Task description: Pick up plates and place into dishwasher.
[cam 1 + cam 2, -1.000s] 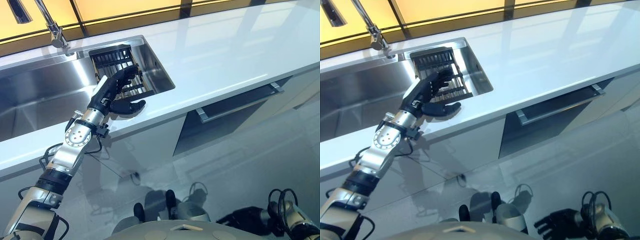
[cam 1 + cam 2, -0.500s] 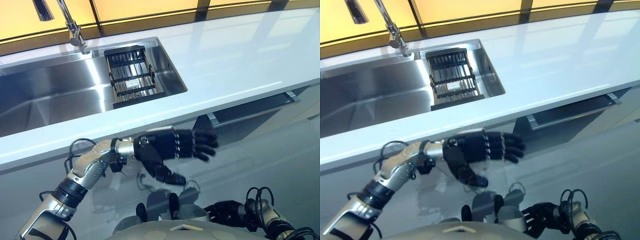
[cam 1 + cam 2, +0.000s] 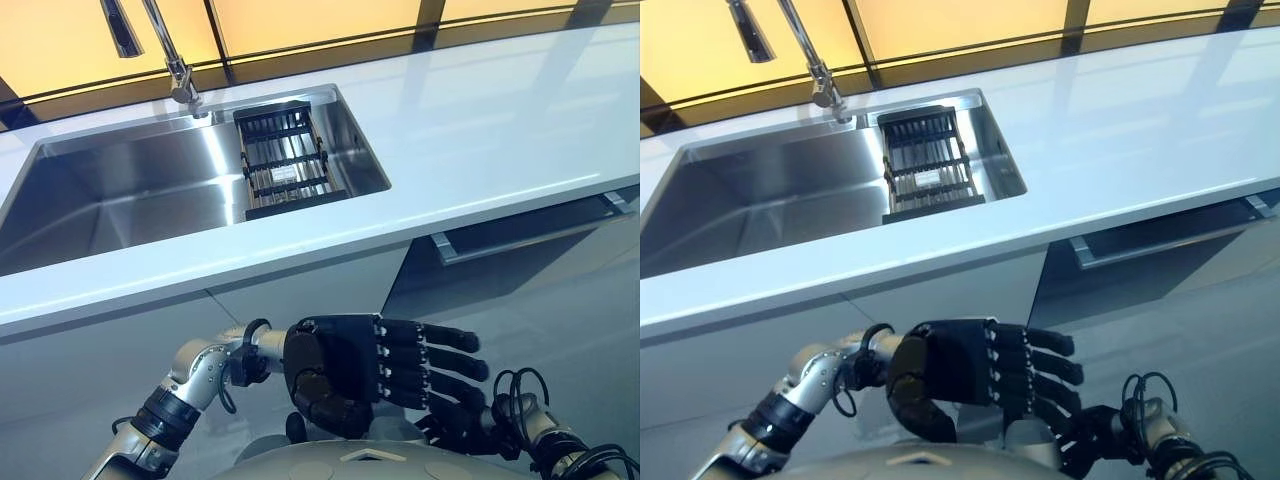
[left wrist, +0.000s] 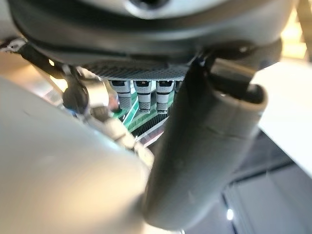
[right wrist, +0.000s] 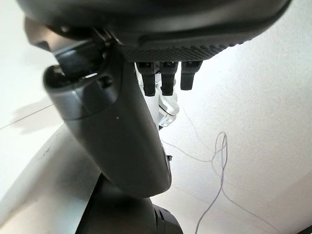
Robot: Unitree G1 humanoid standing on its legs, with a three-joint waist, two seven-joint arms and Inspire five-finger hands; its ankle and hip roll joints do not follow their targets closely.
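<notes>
Left hand [image 3: 345, 370] has risen and pulled back from the sink, fingers [image 3: 440, 350] spread, empty.

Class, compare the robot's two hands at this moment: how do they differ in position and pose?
The left hand is raised in front of the cabinet below the counter, fingers straight and spread; the right hand hangs lower, partly hidden behind the left hand, fingers relaxed. Both are dark and hold nothing.

steel sink [image 3: 120, 200], black rack [image 3: 288, 165] inside, tap [image 3: 170, 60], white counter [image 3: 480, 130]
</notes>
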